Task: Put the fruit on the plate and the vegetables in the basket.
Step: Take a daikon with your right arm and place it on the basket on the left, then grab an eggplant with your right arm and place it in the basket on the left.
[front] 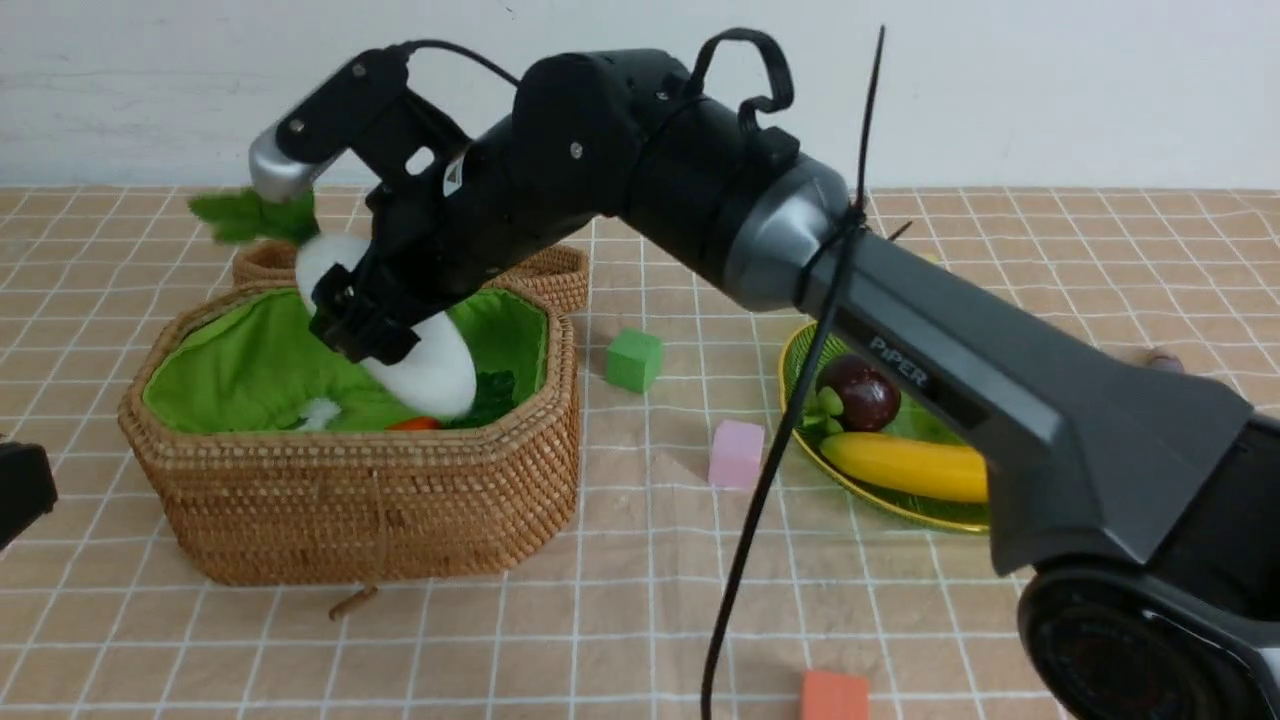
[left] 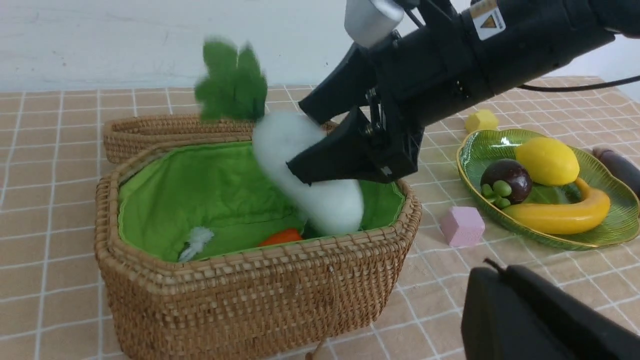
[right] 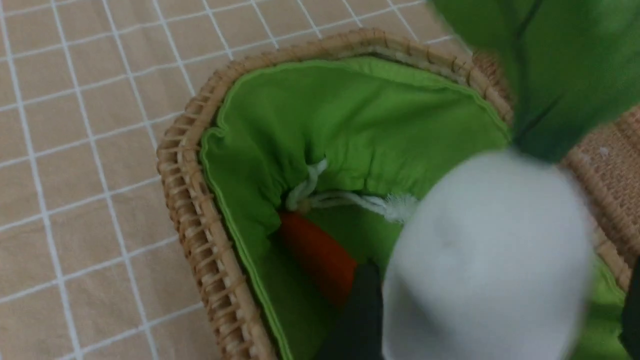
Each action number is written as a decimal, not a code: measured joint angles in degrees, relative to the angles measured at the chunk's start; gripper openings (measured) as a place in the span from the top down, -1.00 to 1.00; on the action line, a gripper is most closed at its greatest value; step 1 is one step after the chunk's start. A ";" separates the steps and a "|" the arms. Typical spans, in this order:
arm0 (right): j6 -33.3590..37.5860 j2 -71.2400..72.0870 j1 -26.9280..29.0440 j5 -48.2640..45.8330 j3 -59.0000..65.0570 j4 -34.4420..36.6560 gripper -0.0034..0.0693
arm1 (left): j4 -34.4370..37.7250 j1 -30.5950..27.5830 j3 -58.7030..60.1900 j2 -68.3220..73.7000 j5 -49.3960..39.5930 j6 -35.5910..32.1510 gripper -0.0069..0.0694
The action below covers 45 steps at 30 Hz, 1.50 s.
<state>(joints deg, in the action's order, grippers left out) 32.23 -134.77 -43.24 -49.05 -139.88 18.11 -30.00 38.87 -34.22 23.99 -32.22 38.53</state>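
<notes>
Robot arm scene, front & wrist views. R hand (front: 365,330) hangs over the open basket (front: 350,520) w/ the white radish (front: 430,370) between its fingers. The radish is tilted, w/ its root end down inside the green lining & its leaves up behind the hand. The fingers look spread: in the R wrist view, green lining shows between one finger & the white body, so the radish looks free rather than pinched. It is blurred. Directly below the hand, on the basket floor, lies the carrot (front: 413,424). L hand (left: 495,295) is pressed together w/ nothing seen in it, high & well apart from the R hand.

Well apart from the R hand, back along its own arm, sits the plate (left: 475,150) w/ the banana (front: 910,465), mangosteen (front: 860,392) & lemon (left: 547,161) all on it. The eggplant (left: 620,167) lies on the tabletop just beside the plate, farthest from the hand & not yet in the basket.

Handling, as a guess: the radish looks plush, soft & light, so a drop onto the lining should do no harm. It is best held across mid-body, not by the floppy leaves. The eggplant looks glossy & smooth, prob. slippery. Take it across the thick middle w/ fingers wide.
</notes>
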 joint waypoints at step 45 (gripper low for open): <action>-35.89 12.58 57.16 4.33 46.28 -3.96 -0.33 | 19.81 0.00 0.00 0.00 8.63 -18.72 0.85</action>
<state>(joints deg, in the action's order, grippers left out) -3.66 -122.20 13.92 -44.71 -93.60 14.15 -10.18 38.87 -34.22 23.99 -23.59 19.81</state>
